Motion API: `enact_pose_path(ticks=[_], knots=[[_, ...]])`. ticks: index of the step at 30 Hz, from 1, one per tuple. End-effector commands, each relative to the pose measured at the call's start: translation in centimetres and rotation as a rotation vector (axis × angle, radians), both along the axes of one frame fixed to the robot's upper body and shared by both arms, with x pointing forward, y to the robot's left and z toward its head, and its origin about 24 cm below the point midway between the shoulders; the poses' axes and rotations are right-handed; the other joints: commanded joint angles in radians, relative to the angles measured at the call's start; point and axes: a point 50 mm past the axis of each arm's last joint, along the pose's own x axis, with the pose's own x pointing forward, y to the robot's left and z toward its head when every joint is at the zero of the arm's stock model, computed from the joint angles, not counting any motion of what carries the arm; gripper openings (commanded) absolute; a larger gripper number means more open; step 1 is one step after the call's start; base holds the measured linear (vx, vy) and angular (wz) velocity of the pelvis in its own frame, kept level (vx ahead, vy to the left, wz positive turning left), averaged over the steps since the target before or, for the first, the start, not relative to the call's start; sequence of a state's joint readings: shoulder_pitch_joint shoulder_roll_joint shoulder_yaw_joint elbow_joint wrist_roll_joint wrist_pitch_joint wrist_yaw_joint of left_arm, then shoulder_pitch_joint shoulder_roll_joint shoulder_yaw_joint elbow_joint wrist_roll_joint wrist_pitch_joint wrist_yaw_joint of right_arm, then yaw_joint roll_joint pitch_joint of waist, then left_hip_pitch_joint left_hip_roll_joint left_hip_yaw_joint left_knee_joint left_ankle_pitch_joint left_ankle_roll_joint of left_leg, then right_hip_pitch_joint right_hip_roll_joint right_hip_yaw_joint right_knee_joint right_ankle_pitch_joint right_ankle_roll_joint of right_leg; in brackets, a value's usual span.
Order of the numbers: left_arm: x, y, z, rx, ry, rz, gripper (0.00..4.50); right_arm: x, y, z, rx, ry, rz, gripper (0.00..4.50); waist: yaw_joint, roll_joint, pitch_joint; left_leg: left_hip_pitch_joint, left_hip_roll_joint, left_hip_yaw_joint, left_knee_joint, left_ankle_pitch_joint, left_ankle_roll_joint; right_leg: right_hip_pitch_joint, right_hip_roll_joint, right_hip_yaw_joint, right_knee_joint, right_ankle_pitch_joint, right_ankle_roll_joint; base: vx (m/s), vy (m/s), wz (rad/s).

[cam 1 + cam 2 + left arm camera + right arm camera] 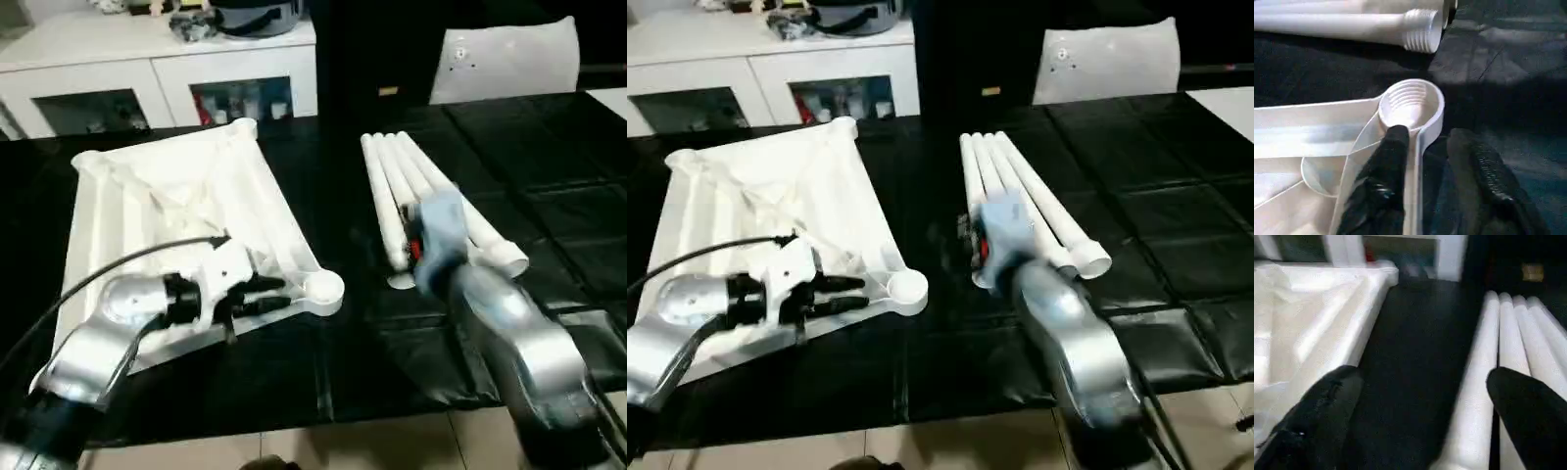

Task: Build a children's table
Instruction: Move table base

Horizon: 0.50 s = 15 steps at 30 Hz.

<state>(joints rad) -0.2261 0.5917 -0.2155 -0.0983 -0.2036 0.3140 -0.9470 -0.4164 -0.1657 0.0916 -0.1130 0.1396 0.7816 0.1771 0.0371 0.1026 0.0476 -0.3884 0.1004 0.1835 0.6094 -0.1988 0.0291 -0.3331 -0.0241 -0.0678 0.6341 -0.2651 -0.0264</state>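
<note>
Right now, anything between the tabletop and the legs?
Only bare black cover lies between the tabletop and the legs, seen in both eye views. The right gripper hangs open over that strip's leg side.

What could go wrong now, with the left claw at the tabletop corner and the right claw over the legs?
1. The left claw straddles the rim of the tabletop beside the corner socket; it may drag the top.
2. The open right claw hangs above four touching legs; it may scatter them or pinch two.
</note>
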Motion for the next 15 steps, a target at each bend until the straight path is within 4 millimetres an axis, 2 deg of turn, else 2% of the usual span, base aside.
enact_pose_path(ticks=[1,2,4,6,7,8,9,10,11,12,14,15], knots=[[-0.4,-0.5,0.7,-0.010,-0.011,0.008,1.77,1.3,-0.5,-0.4,-0.035,0.055,-0.076,4.50,0.000,-0.001,-0.050,0.033,0.149,-0.088,-0.087,-0.216,-0.080,0.005,-0.169,0.086,-0.066,-0.054,-0.204,0.000,0.000,0.00],[-0.6,-0.8,0.8,-0.020,-0.008,0.011,1.88,1.7,-0.4,-0.4,-0.038,0.060,-0.088,4.50,0.000,-0.006,-0.049,0.031,0.149,-0.085,-0.086,-0.219,-0.087,0.006,-0.170,0.088,-0.069,-0.067,-0.201,0.000,0.000,0.00],[-1.0,-1.3,1.1,-0.036,-0.006,0.005,1.95,2.8,-0.5,-0.5,-0.046,0.076,-0.128,4.50,0.000,-0.009,-0.051,0.030,0.147,-0.083,-0.083,-0.198,-0.084,0.008,-0.171,0.089,-0.068,-0.054,-0.202,0.000,0.000,0.00],[-1.0,-1.6,1.4,-0.051,-0.011,0.023,2.08,3.6,-0.7,-0.5,-0.054,0.086,-0.150,4.50,0.005,-0.009,-0.053,0.030,0.148,-0.080,-0.080,-0.163,-0.073,0.009,-0.169,0.087,-0.066,-0.029,-0.199,0.000,0.000,0.00],[-1.0,-1.6,1.5,-0.052,-0.016,0.031,2.32,3.9,-0.7,-0.5,-0.052,0.090,-0.159,4.50,0.007,-0.005,-0.054,0.031,0.149,-0.080,-0.080,-0.155,-0.072,0.009,-0.167,0.086,-0.063,-0.011,-0.197,0.000,0.000,0.00],[-1.1,-1.7,1.8,-0.059,-0.012,0.039,2.36,4.4,-0.6,-0.7,-0.055,0.110,-0.152,4.50,0.006,-0.010,-0.057,0.030,0.151,-0.079,-0.081,-0.133,-0.067,0.010,-0.162,0.083,-0.057,0.030,-0.193,0.000,0.000,0.00],[-1.1,-1.8,1.9,-0.062,-0.010,0.045,2.36,4.8,-0.6,-0.8,-0.061,0.121,-0.155,4.50,0.005,-0.010,-0.058,0.030,0.149,-0.079,-0.080,-0.124,-0.066,0.011,-0.161,0.082,-0.054,0.046,-0.198,0.000,0.000,0.00],[-1.2,-1.8,2.0,-0.056,-0.012,0.052,2.37,5.1,-0.5,-0.9,-0.059,0.136,-0.152,4.50,0.006,-0.010,-0.059,0.027,0.146,-0.077,-0.075,-0.115,-0.059,0.013,-0.167,0.082,-0.055,0.059,-0.205,0.000,0.000,0.00],[-1.2,-1.7,2.0,-0.042,-0.014,0.065,2.44,5.5,-0.4,-1.2,-0.061,0.158,-0.156,4.50,0.007,-0.016,-0.059,0.023,0.145,-0.074,-0.071,-0.097,-0.044,0.015,-0.169,0.083,-0.058,0.075,-0.208,0.000,0.000,0.00],[-1.3,-1.6,2.0,-0.036,-0.012,0.070,2.44,5.7,-0.4,-1.4,-0.071,0.166,-0.165,4.50,0.006,-0.014,-0.060,0.022,0.144,-0.075,-0.068,-0.087,-0.038,0.016,-0.170,0.083,-0.055,0.080,-0.211,0.000,0.000,0.00],[-1.3,-1.6,2.0,-0.026,-0.011,0.075,2.44,5.9,-0.2,-1.5,-0.070,0.173,-0.158,4.50,0.010,-0.011,-0.067,0.020,0.145,-0.073,-0.063,-0.036,-0.007,0.013,-0.161,0.078,-0.048,0.134,-0.200,0.000,0.000,0.00],[-1.4,-1.5,1.9,-0.017,-0.010,0.081,2.44,6.1,0.0,-1.8,-0.060,0.190,-0.147,4.50,0.010,-0.012,-0.071,0.019,0.144,-0.073,-0.059,-0.013,0.009,0.010,-0.161,0.076,-0.042,0.173,-0.202,0.000,0.000,0.00]])
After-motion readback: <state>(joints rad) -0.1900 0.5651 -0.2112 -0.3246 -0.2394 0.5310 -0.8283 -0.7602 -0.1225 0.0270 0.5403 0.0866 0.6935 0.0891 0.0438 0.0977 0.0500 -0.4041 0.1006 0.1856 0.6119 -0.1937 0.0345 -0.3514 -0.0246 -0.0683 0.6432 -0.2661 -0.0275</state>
